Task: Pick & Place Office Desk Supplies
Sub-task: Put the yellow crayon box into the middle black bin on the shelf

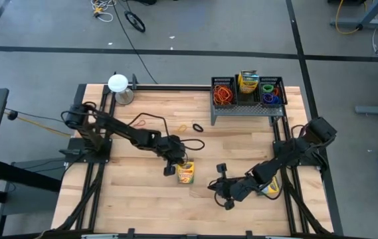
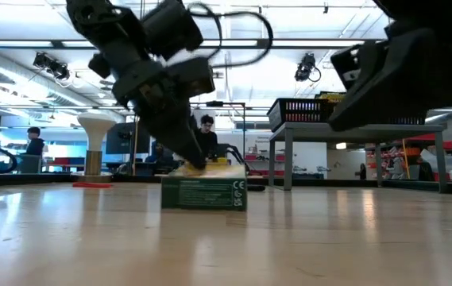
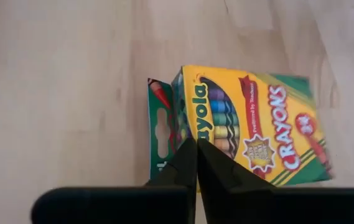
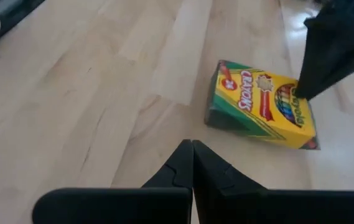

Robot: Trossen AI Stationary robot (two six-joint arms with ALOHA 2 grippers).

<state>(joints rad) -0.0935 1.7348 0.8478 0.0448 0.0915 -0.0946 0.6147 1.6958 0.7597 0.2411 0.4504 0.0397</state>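
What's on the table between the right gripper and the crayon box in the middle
Nothing: in the right wrist view only bare wood lies between the right gripper and the crayon box. The high view agrees.

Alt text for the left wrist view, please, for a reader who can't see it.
The left gripper, fingers shut together, sits at the near edge of a yellow-and-green crayon box lying flat on the pale wooden table. Whether the fingers pinch the box's flap cannot be told.
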